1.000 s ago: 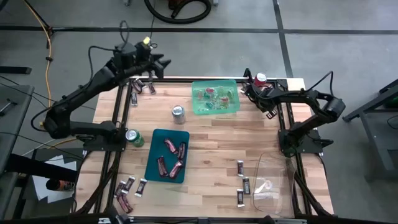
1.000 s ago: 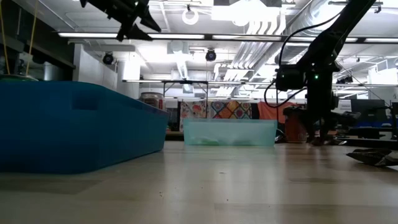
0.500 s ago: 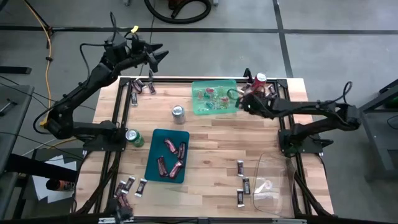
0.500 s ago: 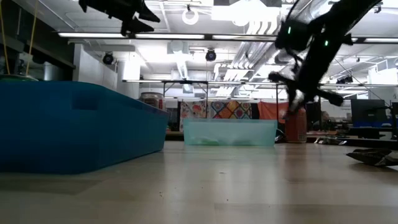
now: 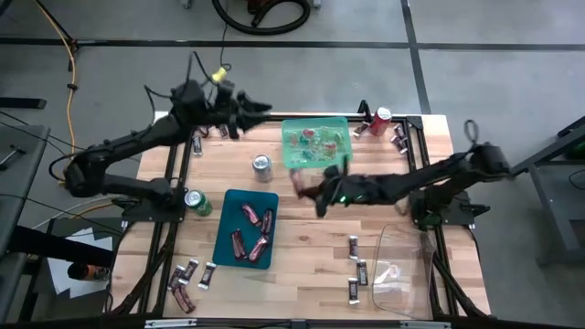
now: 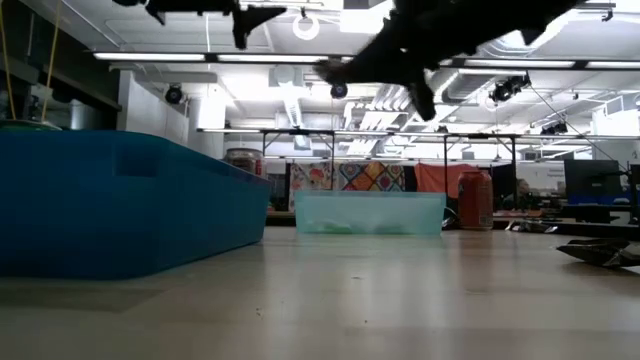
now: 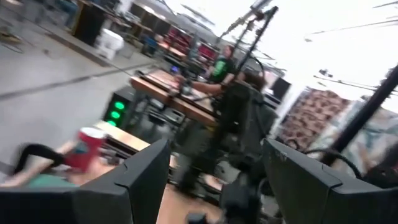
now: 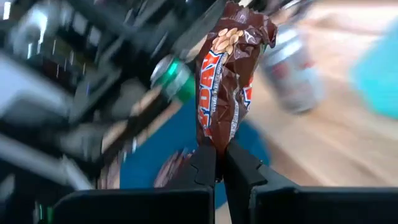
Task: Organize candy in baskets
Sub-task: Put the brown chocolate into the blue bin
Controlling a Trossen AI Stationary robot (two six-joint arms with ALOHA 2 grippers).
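Observation:
My right gripper [image 5: 313, 190] hovers over the table's middle, between the light green basket [image 5: 317, 143] and the dark teal basket [image 5: 247, 228], shut on a brown wrapped candy bar [image 8: 227, 74]. My left gripper [image 5: 260, 108] is open and raised above the far left part of the table, beside the green basket; its fingers stand wide apart in the left wrist view [image 7: 214, 180]. The green basket holds small red and green sweets, the teal one several dark bars. The clear basket [image 5: 402, 270] lies at the near right corner. My right gripper pinches the brown bar by one end of its wrapper [image 8: 214, 140] between the two fingertips [image 8: 203, 163]. The bar sticks straight out beyond the fingers, lifted clear of the table. The arm reaches in from the table's right side, high above the wood.
Loose candies lie at the far left corner [image 5: 206, 128], the near left corner [image 5: 187, 279], near the clear basket [image 5: 356, 265] and at the far right edge [image 5: 399, 137]. A silver can [image 5: 262, 165], a green can [image 5: 196, 201] and a red can [image 5: 381, 117] stand on the table.
My right gripper has swung from the far right corner by the red can toward the table's left and near side, having closed, and now hangs over the middle with the bar. My left gripper has moved right, toward the green basket, staying raised.

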